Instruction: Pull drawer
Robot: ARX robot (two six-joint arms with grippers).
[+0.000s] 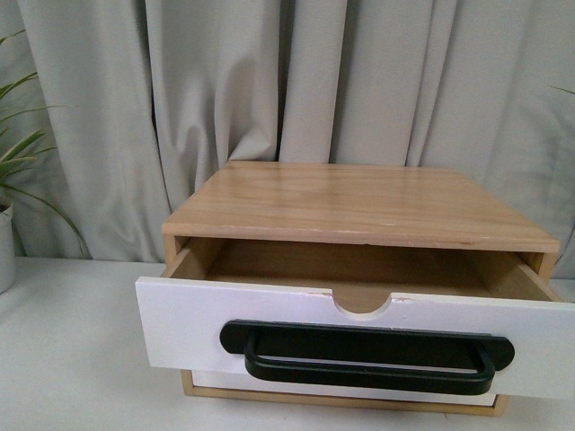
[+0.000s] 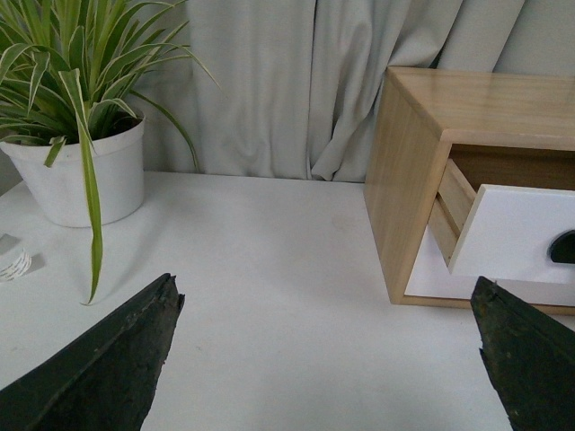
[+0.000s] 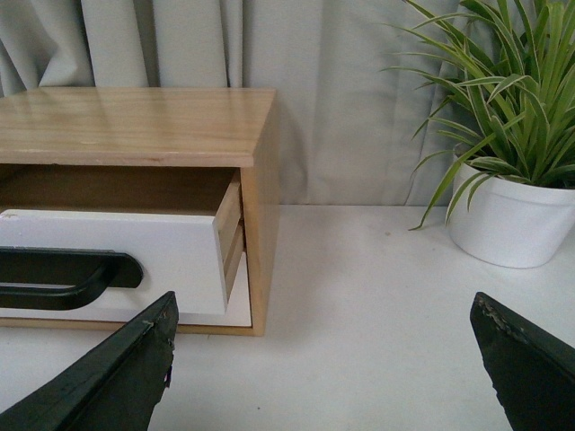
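Sliding out already, the drawer (image 1: 180, 323) looks light and stiff; grab its black handle (image 1: 368, 357). Both grippers' jaws gape apart, empty.

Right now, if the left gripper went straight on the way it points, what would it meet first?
Probably nothing close: the left gripper, open and empty, faces bare table between the potted plant and the cabinet. The curtain seems first, though depth is unclear.

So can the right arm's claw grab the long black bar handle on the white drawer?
Probably yes. The right claw is open and empty, the long black bar handle on the white-fronted drawer sits close beside it, and only bare white table lies between. It would need to swing over.
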